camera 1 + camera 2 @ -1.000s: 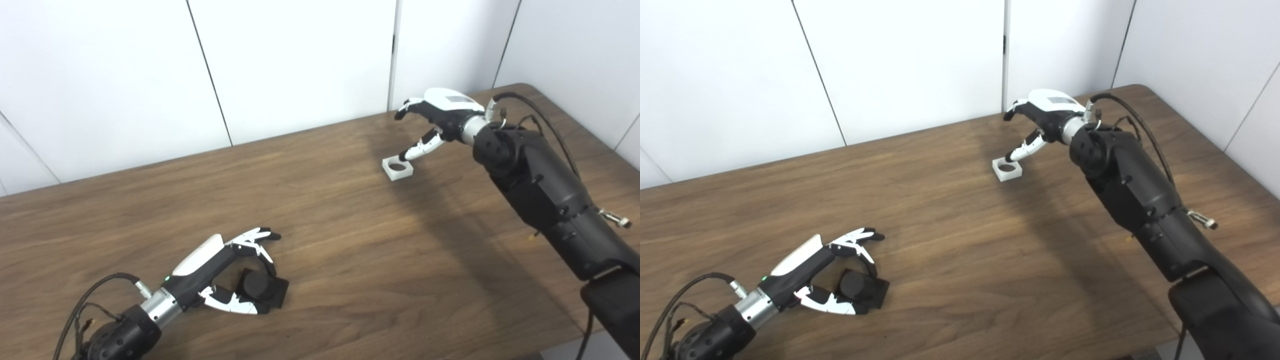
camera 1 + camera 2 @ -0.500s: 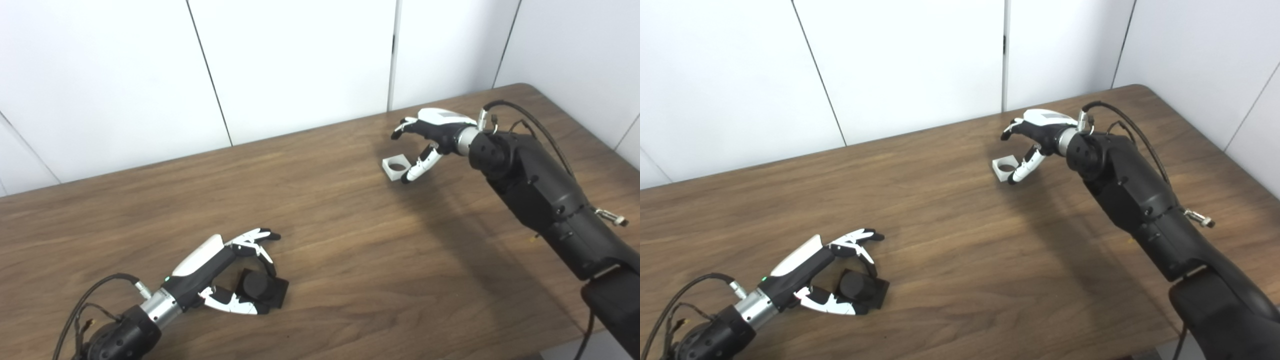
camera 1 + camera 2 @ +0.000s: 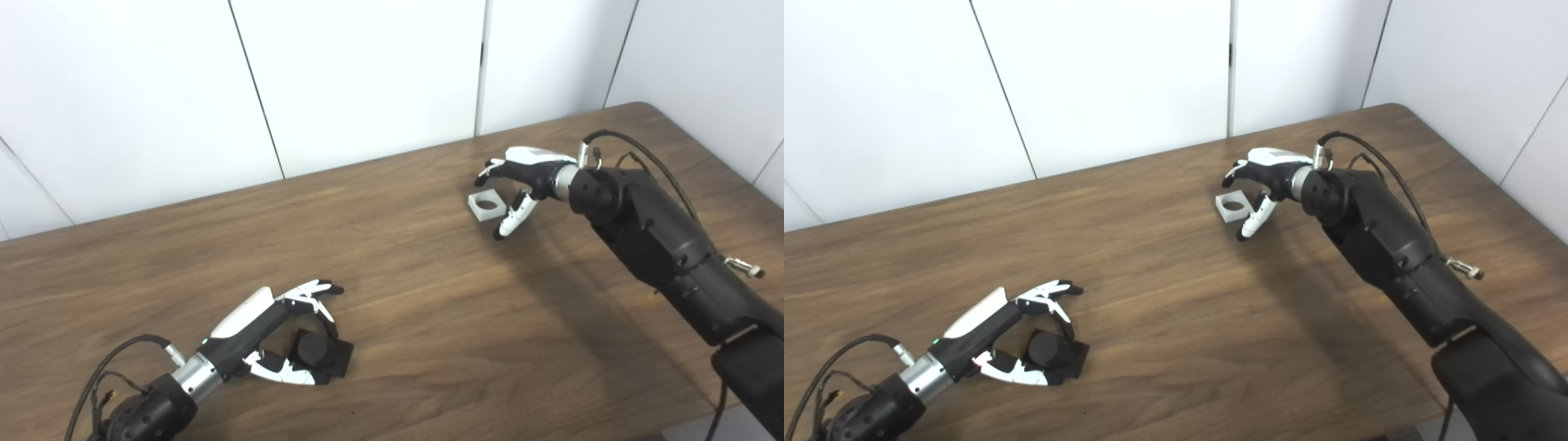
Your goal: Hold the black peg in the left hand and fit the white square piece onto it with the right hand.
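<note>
Right hand (image 3: 520,177) has come lower and nearer the robot than half a second ago. It is released, holding nothing: fingers (image 3: 490,168) curve over the far side of the white square piece (image 3: 487,205), thumb (image 3: 511,217) hangs just beside its near right corner. Whether any digit touches the piece cannot be told. The piece lies flat on the wooden surface (image 3: 398,275), far right of centre, round hole facing up; position unchanged across the earlier frames.

Left hand (image 3: 269,334) is unchanged from a second ago. It rests on the surface at the near left, fingers and thumb closed around the black peg (image 3: 321,352), which stands on its square base on the surface. Thumb lies along the near side of the base, fingers arch over the far side. Grip closed on the base.
</note>
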You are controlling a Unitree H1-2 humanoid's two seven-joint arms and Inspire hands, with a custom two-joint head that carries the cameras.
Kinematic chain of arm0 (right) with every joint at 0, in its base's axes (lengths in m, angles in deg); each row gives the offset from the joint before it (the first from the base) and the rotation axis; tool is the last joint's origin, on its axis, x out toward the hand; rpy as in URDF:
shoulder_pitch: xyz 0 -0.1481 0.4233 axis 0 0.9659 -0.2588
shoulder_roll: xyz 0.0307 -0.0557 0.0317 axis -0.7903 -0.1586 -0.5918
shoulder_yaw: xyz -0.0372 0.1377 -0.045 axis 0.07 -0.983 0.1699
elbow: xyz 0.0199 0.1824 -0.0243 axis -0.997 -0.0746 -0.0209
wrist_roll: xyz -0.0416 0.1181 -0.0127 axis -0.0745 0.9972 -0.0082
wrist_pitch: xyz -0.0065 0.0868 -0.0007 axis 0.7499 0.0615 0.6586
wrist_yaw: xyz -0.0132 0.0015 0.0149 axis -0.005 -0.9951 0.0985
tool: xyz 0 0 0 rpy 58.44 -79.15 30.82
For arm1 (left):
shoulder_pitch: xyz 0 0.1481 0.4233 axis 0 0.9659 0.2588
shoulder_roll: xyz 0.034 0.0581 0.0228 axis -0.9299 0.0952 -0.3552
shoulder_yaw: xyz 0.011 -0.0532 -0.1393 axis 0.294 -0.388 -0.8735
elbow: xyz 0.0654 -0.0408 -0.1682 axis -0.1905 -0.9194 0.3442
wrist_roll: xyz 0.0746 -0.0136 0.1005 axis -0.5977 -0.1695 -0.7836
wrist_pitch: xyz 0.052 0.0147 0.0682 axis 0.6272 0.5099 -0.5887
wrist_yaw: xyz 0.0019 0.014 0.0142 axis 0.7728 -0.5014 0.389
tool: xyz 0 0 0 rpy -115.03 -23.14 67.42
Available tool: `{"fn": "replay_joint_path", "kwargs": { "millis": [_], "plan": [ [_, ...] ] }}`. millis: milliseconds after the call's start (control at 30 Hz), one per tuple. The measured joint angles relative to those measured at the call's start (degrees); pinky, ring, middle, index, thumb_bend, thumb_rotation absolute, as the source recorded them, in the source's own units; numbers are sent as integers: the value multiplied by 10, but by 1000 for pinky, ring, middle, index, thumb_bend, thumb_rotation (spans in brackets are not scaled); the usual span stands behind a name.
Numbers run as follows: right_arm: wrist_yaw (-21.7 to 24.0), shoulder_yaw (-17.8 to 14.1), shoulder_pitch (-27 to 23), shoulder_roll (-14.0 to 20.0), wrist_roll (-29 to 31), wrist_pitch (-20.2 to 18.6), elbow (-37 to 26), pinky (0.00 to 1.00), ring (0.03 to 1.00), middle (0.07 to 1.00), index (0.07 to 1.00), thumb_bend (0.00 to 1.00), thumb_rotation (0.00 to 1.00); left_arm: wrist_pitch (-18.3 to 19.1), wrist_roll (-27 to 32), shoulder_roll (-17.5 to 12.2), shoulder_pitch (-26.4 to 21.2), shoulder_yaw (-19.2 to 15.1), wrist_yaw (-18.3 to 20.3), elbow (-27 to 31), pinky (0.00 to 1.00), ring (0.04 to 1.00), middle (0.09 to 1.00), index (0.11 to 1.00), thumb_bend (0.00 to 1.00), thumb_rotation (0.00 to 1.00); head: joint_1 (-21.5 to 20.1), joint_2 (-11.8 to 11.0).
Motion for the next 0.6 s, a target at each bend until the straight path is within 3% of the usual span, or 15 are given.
{"fn": "replay_joint_path", "kwargs": {
  "millis": [600],
  "plan": [
    [-67,5,-10,-8,1,31,70,822,918,951,832,698,217,5,-2,-1,5,-2,-2,9,913,953,905,494,521,73,11,2]
  ]
}}
